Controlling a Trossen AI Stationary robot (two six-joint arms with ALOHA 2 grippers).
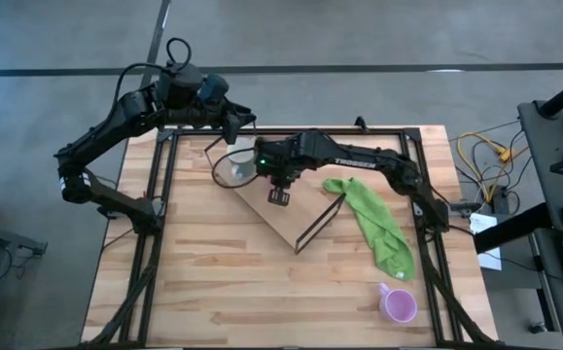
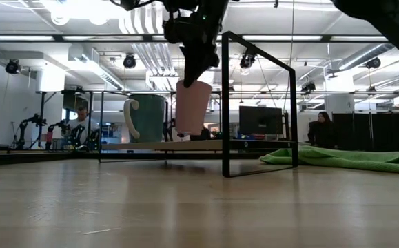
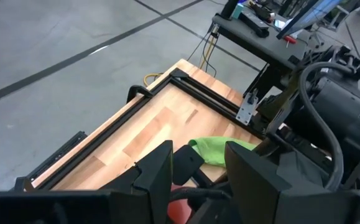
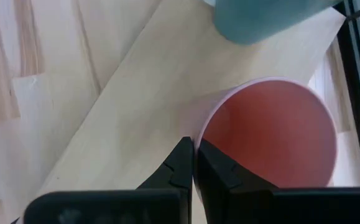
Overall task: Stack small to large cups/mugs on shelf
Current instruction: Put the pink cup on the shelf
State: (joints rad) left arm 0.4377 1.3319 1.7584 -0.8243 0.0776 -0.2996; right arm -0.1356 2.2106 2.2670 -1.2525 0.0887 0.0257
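The shelf (image 1: 283, 220), a light-wood plank on black wire legs, stands slantwise at mid table. The pale grey mug (image 1: 233, 168) stands upright on the plank's far left end; the low view (image 2: 145, 117) shows its handle. My right gripper (image 1: 279, 194) is shut on the salmon-pink cup (image 2: 192, 107) next to that mug, over the plank. The lilac mug (image 1: 398, 305) stands on the table near the right front corner. My left gripper (image 1: 241, 122) is open and empty, raised over the table's far edge. My right gripper pinches the pink cup's rim (image 4: 199, 132) with one finger inside the cup and one outside. The fingers (image 2: 193, 69) come from above, pointing down. The cup hangs below them, mouth up and slightly tilted, its bottom (image 2: 187, 132) just above the plank.
A green cloth (image 1: 373, 224) lies crumpled on the table right of the shelf. The shelf's black wire leg (image 2: 224, 103) stands tall at the plank's right end. A black frame (image 1: 164, 194) runs round the tabletop. People sit in the room behind.
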